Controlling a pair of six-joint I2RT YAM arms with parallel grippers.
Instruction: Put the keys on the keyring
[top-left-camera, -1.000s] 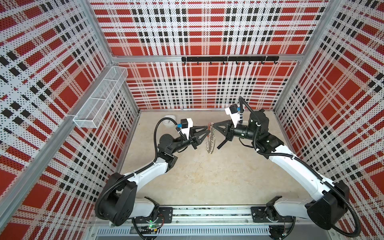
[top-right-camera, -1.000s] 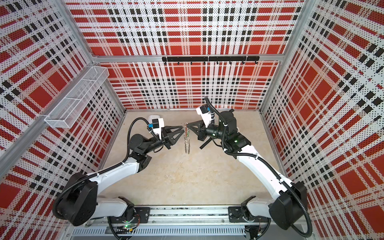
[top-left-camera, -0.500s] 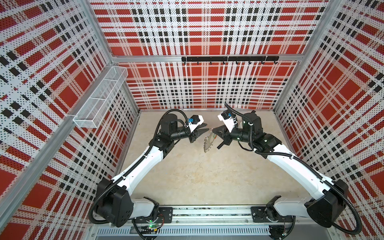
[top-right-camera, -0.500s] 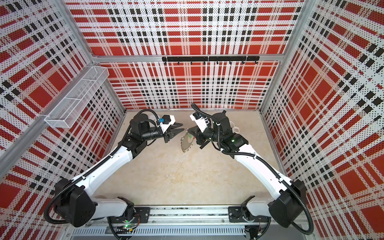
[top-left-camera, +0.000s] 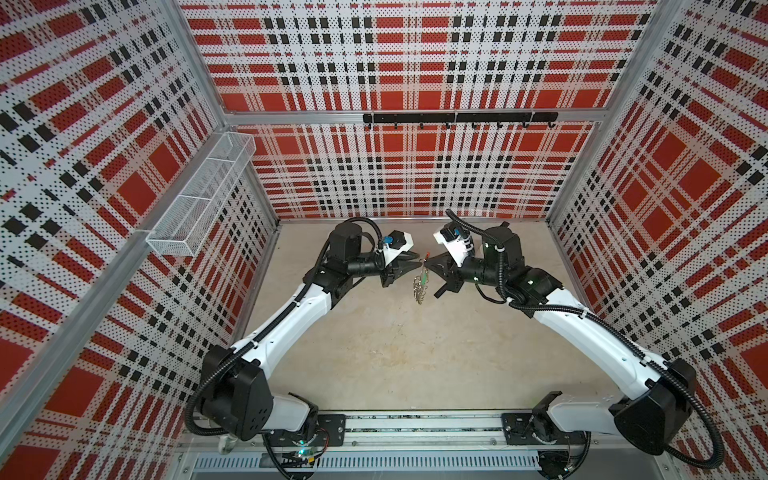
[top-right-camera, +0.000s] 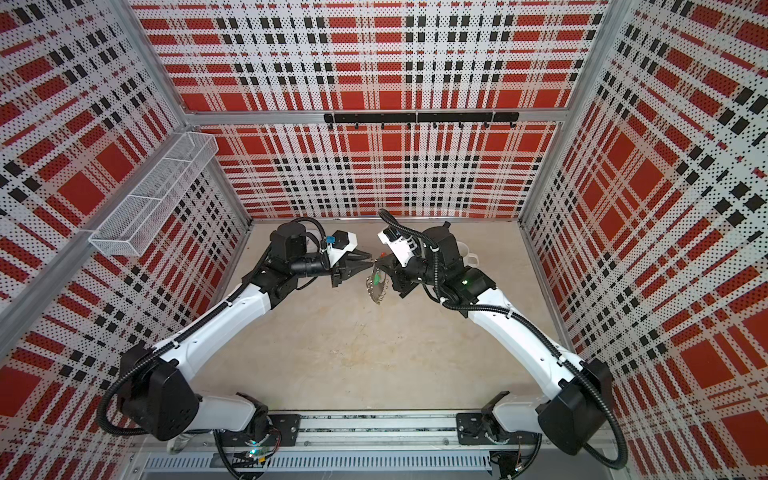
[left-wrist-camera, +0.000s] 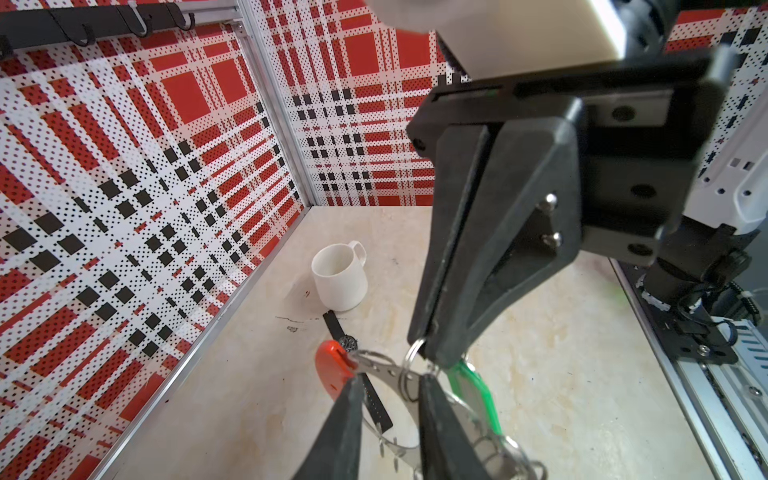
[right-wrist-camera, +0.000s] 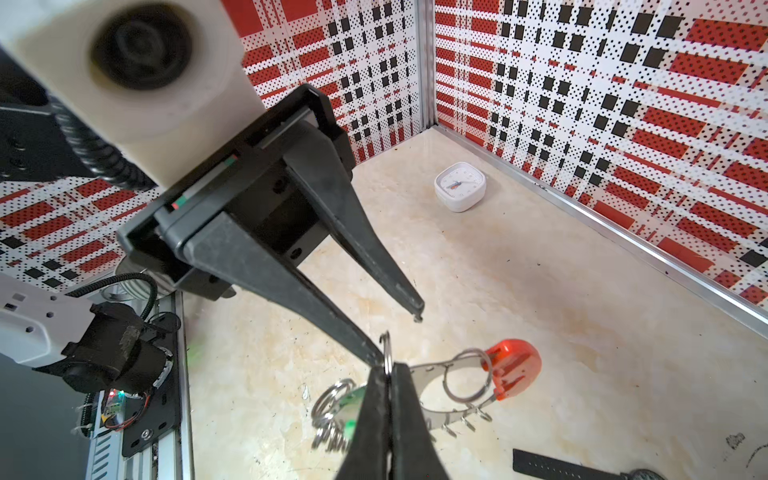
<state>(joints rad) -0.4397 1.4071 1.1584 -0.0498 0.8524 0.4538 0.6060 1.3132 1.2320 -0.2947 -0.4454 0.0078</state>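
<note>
Two robot arms meet tip to tip above the back of the worktop, with the keyring hanging in the air between them. The right hand is clamped fully shut on one wire loop at the ring's rim. The flat grey ring dangles from that pinch, its long way pointing down toward the worktop and its red section up beside the two hands. The keys hang with it, just below the right hand's tips and against the ring. Only the green tag shows plainly; the small dark key cannot be picked out, nor whether it is already threaded onto a loop. The left hand faces the pinch head-on, partly open and holding nothing. Its two fingers straddle the rim: one tip lies close against the pinched loop, touching or not cannot be told, while the other stands clear of it. Everything now seems to turn on that loop, which stands upright between the left fingers, nearer to the left hand than any other part of the ring. By this reading, closing there would catch the wire itself rather than the tag below. A white mug and a black wristwatch lie on the worktop beyond, well apart from the hanging ring.
</note>
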